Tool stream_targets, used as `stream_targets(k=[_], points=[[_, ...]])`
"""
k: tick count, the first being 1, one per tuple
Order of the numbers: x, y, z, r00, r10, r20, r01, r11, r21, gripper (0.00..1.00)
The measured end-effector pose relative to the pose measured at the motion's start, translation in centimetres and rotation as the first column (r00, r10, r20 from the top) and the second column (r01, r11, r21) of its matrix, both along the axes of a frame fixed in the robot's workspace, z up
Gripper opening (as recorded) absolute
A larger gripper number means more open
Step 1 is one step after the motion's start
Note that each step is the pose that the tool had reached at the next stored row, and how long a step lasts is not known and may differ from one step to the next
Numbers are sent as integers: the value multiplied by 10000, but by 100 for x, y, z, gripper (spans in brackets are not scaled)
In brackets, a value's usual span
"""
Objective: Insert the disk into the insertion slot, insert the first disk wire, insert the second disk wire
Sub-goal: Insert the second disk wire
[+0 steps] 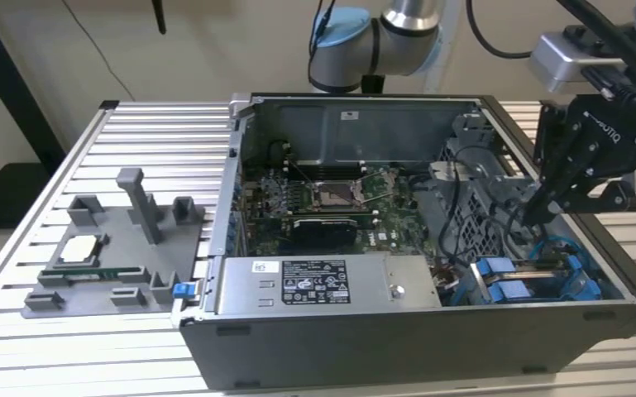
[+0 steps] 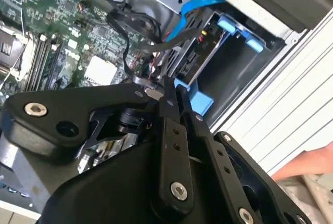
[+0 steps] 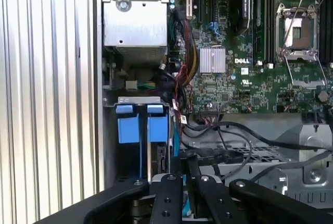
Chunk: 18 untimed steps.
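Low in the case (image 1: 406, 356) on the exterior view's right, the disk (image 3: 130, 127) sits in the slot (image 3: 138, 100), probably stiff, weighty and shock-shy, best gripped by its blue carrier tabs, while the end effector (image 2: 171, 89) hangs just above, fingers drawn together
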State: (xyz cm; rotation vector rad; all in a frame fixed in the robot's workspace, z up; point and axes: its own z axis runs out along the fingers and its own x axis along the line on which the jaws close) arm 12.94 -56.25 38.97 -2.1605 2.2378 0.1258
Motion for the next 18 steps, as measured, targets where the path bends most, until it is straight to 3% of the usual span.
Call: stream_targets(k=[6,18], points=[[-13,-53,-39,10000,6,12,-6,10000,10,0],[-13,-58,-74,10000,5,11,-5,10000,10,0]])
